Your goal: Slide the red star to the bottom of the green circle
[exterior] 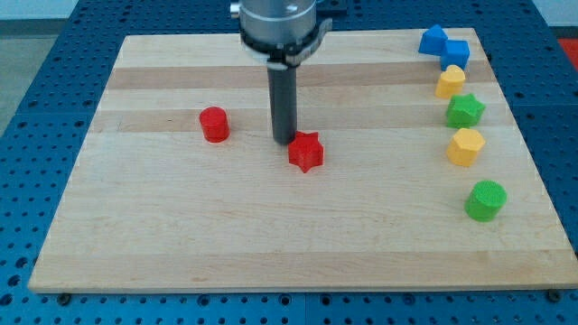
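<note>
— Where is the red star (306, 152) right now?

— Near the middle of the wooden board (271, 235), well apart from the green circle (486, 199), which stands far toward the view's right and a little lower than the star.

— And the rod?

— My tip (285, 141) sits just beside the star, at its upper left, touching it or very nearly; I cannot tell which. There are no jaws here, only a straight dark rod, so nothing is held.

— What else lies around the star?

— A red cylinder (214, 124) to the star's left and slightly higher. Far to the star's right, a column of blocks runs along the board's edge: two blue blocks (443, 45) at the top, touching each other, then a yellow block (451, 81), a green star (466, 110), another yellow block (466, 146), and the green circle at the bottom of the column.

— Is the star below the circle?

— No, it lies far to the circle's left.
</note>
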